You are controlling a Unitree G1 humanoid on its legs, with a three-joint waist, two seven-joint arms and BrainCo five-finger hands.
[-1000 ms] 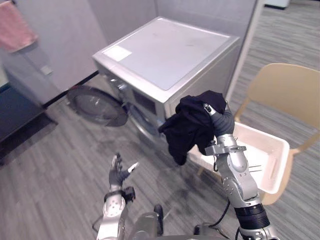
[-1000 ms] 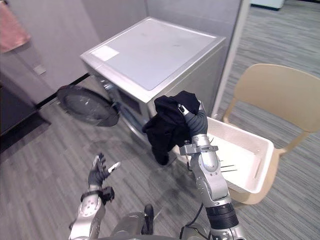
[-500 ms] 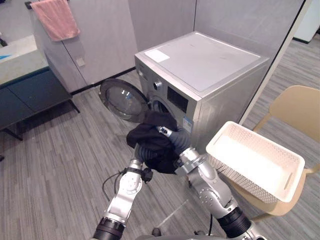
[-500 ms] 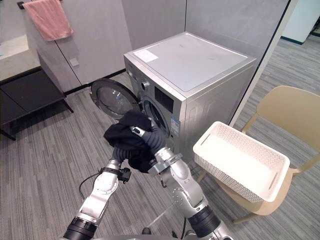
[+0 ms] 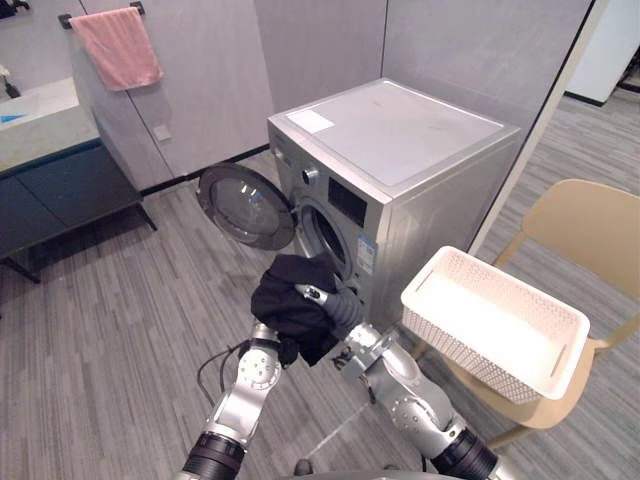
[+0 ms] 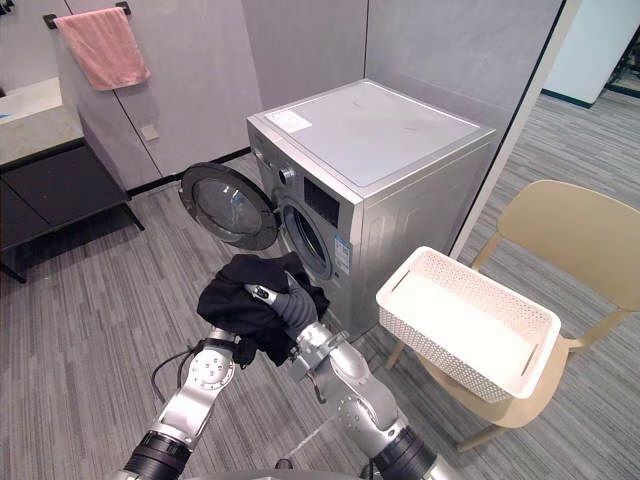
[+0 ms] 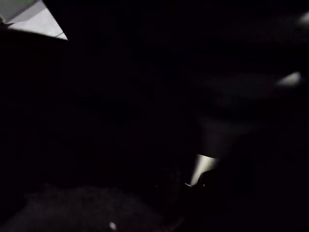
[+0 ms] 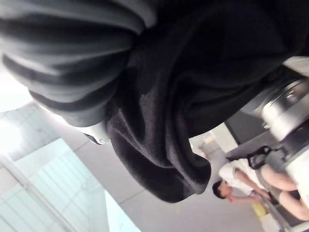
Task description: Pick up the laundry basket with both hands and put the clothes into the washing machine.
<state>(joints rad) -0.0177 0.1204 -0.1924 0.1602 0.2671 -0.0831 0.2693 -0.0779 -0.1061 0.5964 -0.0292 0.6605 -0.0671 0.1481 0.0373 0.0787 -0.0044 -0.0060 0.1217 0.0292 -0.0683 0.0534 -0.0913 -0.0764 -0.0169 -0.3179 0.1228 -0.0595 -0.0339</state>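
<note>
Black crumpled garment (image 5: pixel 283 308) in right hand (image 5: pixel 343 306)

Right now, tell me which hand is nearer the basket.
Right. The right hand holds the black garment left of the basket; the left hand, under that garment, is farther left.

basket (image 5: pixel 470 352) on chair (image 5: pixel 585 215), right of washer (image 5: pixel 400 130)
</note>
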